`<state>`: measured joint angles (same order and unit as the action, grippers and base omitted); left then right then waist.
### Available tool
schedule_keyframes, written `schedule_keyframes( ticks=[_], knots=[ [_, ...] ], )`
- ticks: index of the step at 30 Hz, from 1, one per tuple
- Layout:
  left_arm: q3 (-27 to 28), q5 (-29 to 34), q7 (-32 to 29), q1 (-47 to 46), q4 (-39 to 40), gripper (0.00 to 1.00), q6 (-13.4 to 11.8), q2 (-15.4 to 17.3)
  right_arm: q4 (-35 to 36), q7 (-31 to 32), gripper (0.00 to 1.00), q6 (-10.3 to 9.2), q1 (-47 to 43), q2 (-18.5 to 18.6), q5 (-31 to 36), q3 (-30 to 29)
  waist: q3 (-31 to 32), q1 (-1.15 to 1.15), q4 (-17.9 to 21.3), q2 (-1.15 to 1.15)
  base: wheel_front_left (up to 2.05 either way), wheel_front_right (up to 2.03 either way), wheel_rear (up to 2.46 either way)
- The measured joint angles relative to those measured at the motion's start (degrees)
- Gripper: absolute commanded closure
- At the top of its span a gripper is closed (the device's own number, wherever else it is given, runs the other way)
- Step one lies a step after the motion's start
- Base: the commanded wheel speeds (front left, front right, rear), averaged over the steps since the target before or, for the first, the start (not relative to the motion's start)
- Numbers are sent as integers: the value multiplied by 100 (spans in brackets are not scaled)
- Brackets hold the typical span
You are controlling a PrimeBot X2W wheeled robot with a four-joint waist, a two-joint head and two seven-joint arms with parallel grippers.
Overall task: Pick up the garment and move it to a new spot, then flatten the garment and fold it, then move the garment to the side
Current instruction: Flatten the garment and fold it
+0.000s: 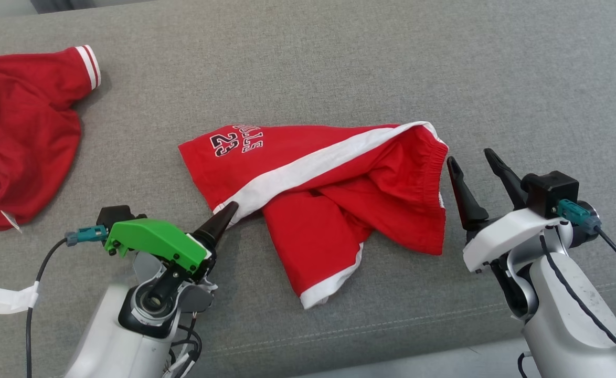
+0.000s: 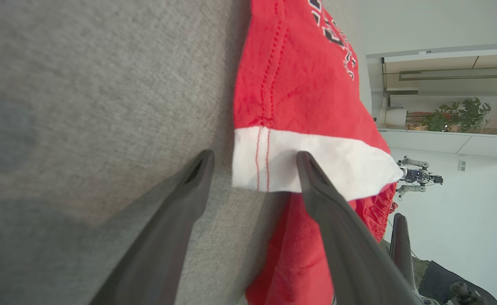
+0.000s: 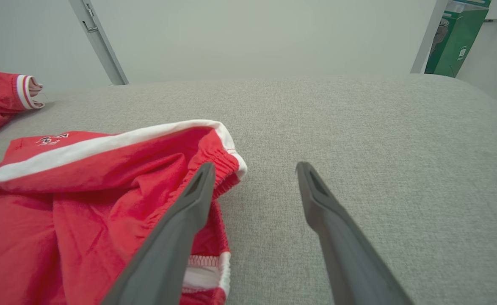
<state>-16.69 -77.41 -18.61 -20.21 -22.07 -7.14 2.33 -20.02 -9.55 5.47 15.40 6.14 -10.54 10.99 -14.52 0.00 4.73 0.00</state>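
Left end effector [image 2: 253,156] splayed at hem [image 2: 269,163] of shorts [image 1: 339,178], right end effector [image 1: 469,156] splayed beside waistband [image 1: 435,157]

Looks like a robotics lab or office test space, not a home. Work surface is a grey upholstered pad [image 1: 339,63]. Bare white walls [image 3: 252,38]. Another robot [image 2: 418,176] stands in the background, with a plant [image 2: 460,114] beyond it. Green carton [image 3: 456,38] sits beside a grey post [image 3: 430,34].
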Motion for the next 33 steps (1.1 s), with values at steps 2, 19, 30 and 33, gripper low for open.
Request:
schedule_keyframes(
  ticks=[2, 19, 30, 33],
  knots=[
    [3, 1, 0, -34, -48, 0, 0, -1, -58, -1, 0, 1, 30, -4, -1, 3, 2, 0, 5, 0, 0, 0, 0],
    [-387, -102, -10, -216, -196, 100, -1, -22, -795, 62, 0, 57, 469, 97, -169, -30, -28, 0, -101, 0, 0, 0, 0],
    [-438, -229, 5, -331, -253, 100, -1, -23, -1127, 77, 0, 108, 765, -76, -610, 47, -47, 0, -296, 0, 0, 0, 0],
    [-442, -263, 9, -338, -264, 100, -1, -23, -1206, 76, 0, 109, 784, -70, -611, 107, -53, 0, -303, 0, 0, 0, 0]
  ],
)
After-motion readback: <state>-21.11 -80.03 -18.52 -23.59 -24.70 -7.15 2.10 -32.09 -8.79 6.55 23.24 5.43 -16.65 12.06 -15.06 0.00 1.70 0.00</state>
